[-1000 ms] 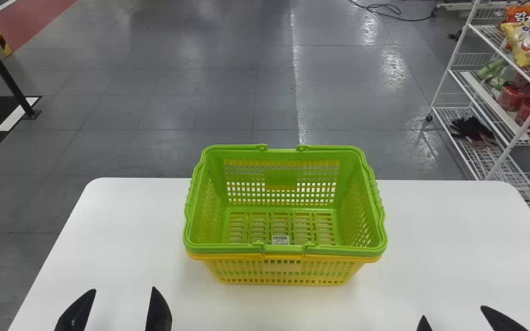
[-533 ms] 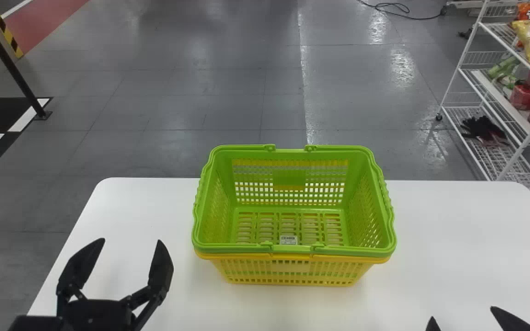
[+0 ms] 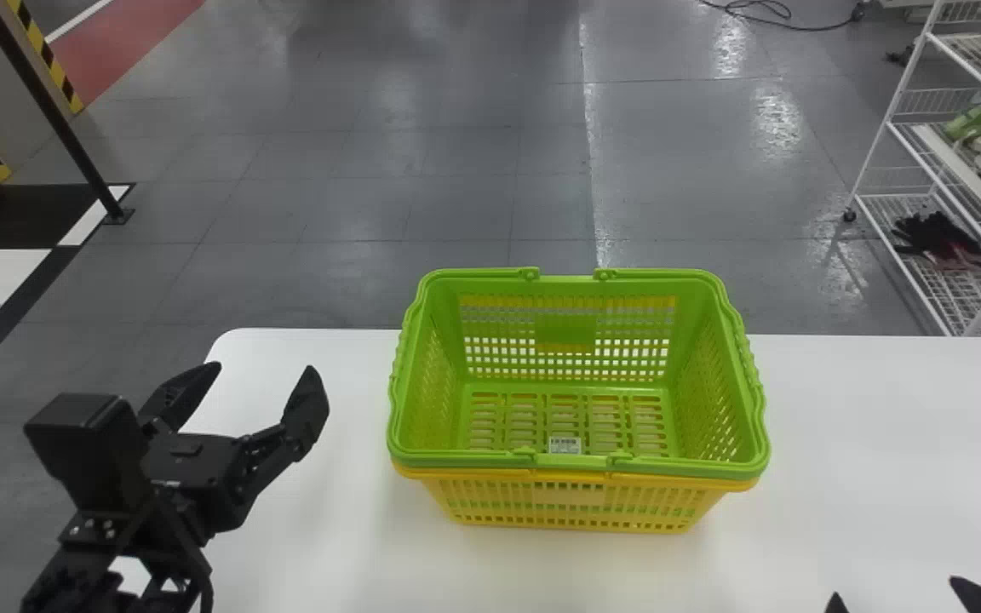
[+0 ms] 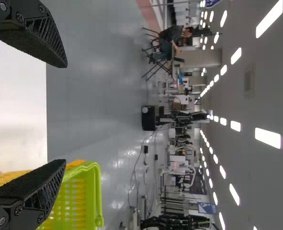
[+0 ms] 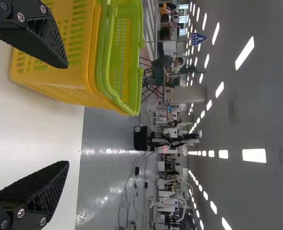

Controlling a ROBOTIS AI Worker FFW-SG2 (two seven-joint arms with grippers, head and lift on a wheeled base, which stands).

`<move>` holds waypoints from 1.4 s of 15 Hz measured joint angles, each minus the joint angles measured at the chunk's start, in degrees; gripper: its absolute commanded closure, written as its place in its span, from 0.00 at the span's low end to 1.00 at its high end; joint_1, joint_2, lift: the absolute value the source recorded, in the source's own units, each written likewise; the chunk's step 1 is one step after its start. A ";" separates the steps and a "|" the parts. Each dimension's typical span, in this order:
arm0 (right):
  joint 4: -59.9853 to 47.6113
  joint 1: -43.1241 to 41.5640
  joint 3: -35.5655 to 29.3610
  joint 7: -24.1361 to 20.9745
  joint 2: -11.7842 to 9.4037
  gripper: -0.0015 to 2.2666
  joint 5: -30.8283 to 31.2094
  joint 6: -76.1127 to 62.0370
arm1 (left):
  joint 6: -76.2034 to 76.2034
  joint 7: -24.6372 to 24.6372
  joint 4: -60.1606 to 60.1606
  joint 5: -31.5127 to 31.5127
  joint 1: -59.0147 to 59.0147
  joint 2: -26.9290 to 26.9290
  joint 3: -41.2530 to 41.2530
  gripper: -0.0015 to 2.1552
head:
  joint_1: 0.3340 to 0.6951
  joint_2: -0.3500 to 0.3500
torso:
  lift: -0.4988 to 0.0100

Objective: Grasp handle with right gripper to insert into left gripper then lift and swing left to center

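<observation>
**Handle grasp not yet begun**

Green basket is sitting nested in yellow basket on white table, handle lying folded along the rim. Left gripper and right gripper are both spreading wide, holding nothing, apart from the baskets. Grasp, handover, lift and centring are apparently all remaining.

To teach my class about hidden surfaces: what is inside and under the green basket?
Inside the green basket, a white label shows. Under that basket nests a yellow basket, whose inside is mostly covered; the table directly beneath both is hidden.
</observation>
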 measured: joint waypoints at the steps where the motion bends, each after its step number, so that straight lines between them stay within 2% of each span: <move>1: -0.04 0.00 0.00 0.00 0.03 0.04 0.01 0.04 | 2.47 -0.48 -0.05 1.01 -1.74 -0.06 0.79 0.05 | 1.00 0.69 | 0.80; 4: -0.08 0.00 0.06 0.00 0.12 0.04 0.14 0.35 | 12.09 -3.87 0.29 2.99 -9.01 -0.07 2.31 0.04 | 1.00 0.69 | 0.80; 10: -0.27 0.46 -0.12 0.00 0.31 0.04 0.20 0.34 | 31.99 -15.33 6.30 8.55 -22.13 -0.04 4.11 0.04 | 1.00 0.62 | 0.80; 16: -0.24 0.51 -0.37 0.00 0.41 0.04 0.19 0.43 | 48.81 -20.62 17.28 19.25 -31.82 -0.08 7.12 0.04 | 1.00 0.58 | 0.80; 21: 0.01 0.53 -0.80 0.18 0.47 0.04 0.19 0.43 | 52.68 -23.88 26.56 23.15 -37.59 -0.46 6.82 0.04 | 1.00 0.54 | 0.80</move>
